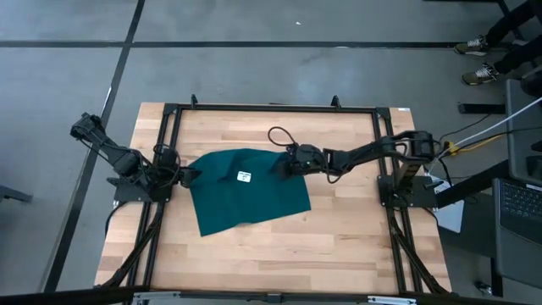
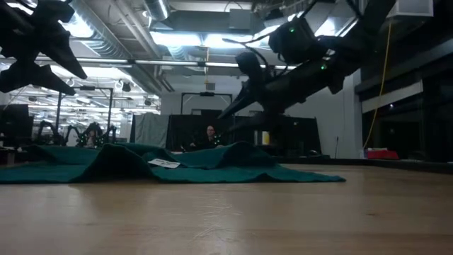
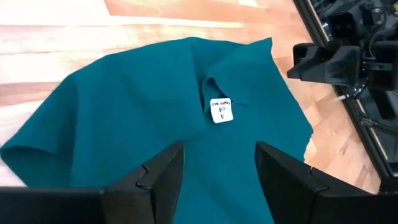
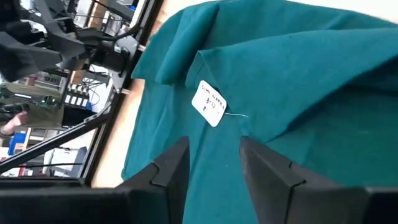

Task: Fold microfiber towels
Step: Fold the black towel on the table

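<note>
The dark teal-green towel (image 1: 246,191) lies rumpled on the wooden table, with raised folds across its middle (image 2: 127,159). A flap is turned over near its far edge, and the small white tag (image 1: 244,176) faces up on it. The tag also shows in the left wrist view (image 3: 221,110) and the right wrist view (image 4: 209,104). My left gripper (image 1: 190,176) is open at the towel's left edge, its fingers (image 3: 219,171) over the cloth. My right gripper (image 1: 280,166) is open above the towel's far right corner and points toward the tag (image 4: 214,165).
A black metal frame (image 1: 271,108) runs round the tabletop and carries both arm bases. Bare wood (image 1: 279,254) lies between the towel and the near edge. A laptop (image 1: 521,203) and cables sit to the right of the table. A person (image 2: 210,134) sits in the room behind.
</note>
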`<state>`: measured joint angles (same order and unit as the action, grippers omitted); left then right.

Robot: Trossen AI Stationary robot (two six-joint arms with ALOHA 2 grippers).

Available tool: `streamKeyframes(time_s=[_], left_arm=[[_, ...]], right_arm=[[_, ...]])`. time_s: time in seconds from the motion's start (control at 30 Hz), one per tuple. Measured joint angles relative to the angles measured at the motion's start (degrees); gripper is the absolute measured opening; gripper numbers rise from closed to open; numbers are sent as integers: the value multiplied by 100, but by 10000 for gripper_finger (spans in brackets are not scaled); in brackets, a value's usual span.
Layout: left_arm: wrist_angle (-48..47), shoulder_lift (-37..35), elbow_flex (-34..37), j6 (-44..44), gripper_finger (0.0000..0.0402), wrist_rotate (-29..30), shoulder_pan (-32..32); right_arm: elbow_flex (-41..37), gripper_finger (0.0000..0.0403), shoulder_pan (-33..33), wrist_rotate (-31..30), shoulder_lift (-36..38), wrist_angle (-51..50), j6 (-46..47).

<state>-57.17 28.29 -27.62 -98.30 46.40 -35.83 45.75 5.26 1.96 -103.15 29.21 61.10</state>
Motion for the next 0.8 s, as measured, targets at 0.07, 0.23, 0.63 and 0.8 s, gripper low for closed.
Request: streamKeyframes(time_s=[0.07, 0.23, 0.63, 0.8], left_arm=[[2, 0, 0, 1, 192, -3, 0], [8, 0, 0, -11, 192, -31, 0], [15, 0, 2, 74, 192, -204, 0], [15, 0, 2, 76, 192, -222, 0]], right_arm=[[107, 147, 0, 0, -129, 11, 0], [319, 150, 63, 46, -333, 28, -2], [333, 159, 317, 80, -348, -608, -20], [333, 158, 459, 197, -348, -608, -23]])
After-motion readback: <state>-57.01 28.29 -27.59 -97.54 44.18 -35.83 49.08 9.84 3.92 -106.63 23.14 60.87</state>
